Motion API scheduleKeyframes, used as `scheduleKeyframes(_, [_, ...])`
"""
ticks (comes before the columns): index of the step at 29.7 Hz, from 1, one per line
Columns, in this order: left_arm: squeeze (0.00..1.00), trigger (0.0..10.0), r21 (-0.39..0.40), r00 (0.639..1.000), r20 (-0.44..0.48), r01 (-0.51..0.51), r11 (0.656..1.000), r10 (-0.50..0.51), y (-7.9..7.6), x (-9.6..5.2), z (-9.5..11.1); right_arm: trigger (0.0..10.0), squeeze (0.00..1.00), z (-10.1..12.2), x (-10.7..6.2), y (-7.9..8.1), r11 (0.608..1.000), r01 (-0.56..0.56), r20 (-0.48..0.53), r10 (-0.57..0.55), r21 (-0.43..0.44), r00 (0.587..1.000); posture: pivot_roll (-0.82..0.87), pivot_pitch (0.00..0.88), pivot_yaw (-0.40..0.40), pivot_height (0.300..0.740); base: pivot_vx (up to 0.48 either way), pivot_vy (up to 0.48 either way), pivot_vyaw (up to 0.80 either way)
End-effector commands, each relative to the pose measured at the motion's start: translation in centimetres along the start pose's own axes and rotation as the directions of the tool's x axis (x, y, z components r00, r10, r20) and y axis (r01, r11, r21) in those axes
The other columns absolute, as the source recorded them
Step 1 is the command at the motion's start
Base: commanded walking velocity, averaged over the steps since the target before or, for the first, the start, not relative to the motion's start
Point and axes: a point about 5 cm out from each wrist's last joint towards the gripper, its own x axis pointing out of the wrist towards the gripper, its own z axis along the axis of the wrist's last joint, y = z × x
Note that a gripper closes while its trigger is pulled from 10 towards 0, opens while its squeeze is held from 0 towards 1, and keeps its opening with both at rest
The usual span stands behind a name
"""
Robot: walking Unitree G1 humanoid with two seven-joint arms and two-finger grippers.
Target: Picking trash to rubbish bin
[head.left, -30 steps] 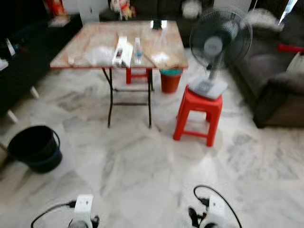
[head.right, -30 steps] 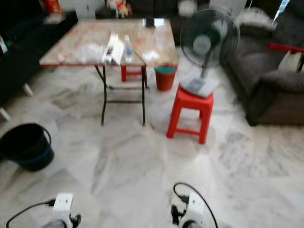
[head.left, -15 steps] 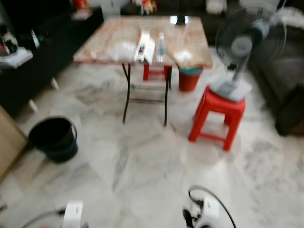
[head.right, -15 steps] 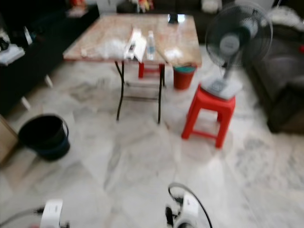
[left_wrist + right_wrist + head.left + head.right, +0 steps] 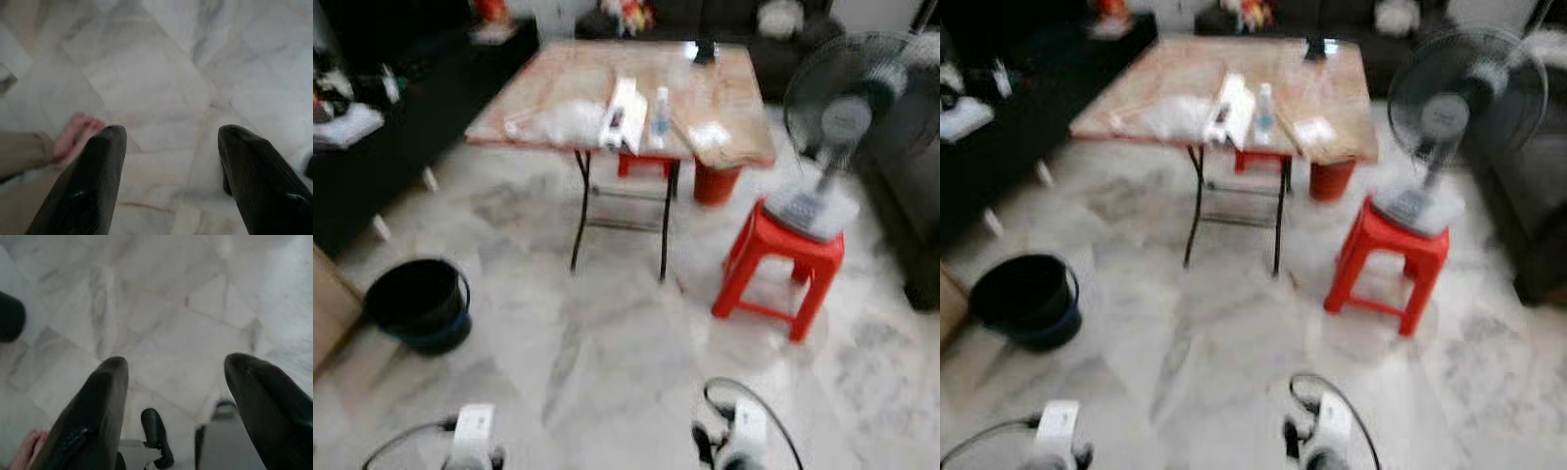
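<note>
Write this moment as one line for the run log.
phase: walking | left gripper: open, empty, over floor | right gripper: open, empty | table: bottle, litter | bucket: on floor, left

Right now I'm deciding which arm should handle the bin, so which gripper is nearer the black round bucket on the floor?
Left. The black round bucket sits ahead on the robot's left, just beyond the left gripper; the right gripper hangs farther off to the right.

head stereo downward; wrists floorward
</note>
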Motion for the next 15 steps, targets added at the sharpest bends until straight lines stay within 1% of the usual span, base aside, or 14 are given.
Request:
scheduleKeyframes(1, [0.00,10.0,0.004,1.000,-0.011,0.014,1.000,-0.014,-0.65,-0.01,-0.22,10.0,0.00,0.05,-0.14,-0.82,1.000,0.024,-0.002,-0.024,0.005,1.000,-0.01,0.000,0.024,0.740,0.375,0.000,0.00])
scheduleKeyframes(6, [0.00,10.0,0.005,1.000,-0.011,0.015,1.000,-0.015,-0.64,-0.01,-0.21,10.0,0.00,0.12,-0.12,-0.76,1.000,0.025,0.002,-0.025,0.009,1.000,-0.01,0.000,0.026,0.740,0.373,0.000,0.00])
scheduleKeyframes(10, [0.00,10.0,0.008,1.000,-0.012,0.017,1.000,-0.017,-0.64,-0.01,-0.21,10.0,0.00,0.23,-0.07,-0.66,1.000,0.022,0.004,-0.022,0.011,1.000,-0.01,0.000,0.028,0.740,0.375,0.000,-0.80])
scheduleKeyframes(12, [0.00,10.0,0.008,1.000,-0.012,0.017,1.000,-0.017,-0.65,0.00,-0.20,10.0,0.00,0.28,-0.07,-0.67,1.000,0.023,0.009,-0.023,0.011,1.000,-0.01,0.000,0.027,0.740,0.371,0.000,-0.47])
scheduleKeyframes(15, [0.00,10.0,0.008,1.000,-0.011,0.018,1.000,-0.018,-0.70,0.00,-0.17,10.0,0.00,0.26,-0.09,-0.79,1.000,0.029,0.007,-0.029,0.008,1.000,-0.01,0.000,0.026,0.740,0.372,0.000,0.00])
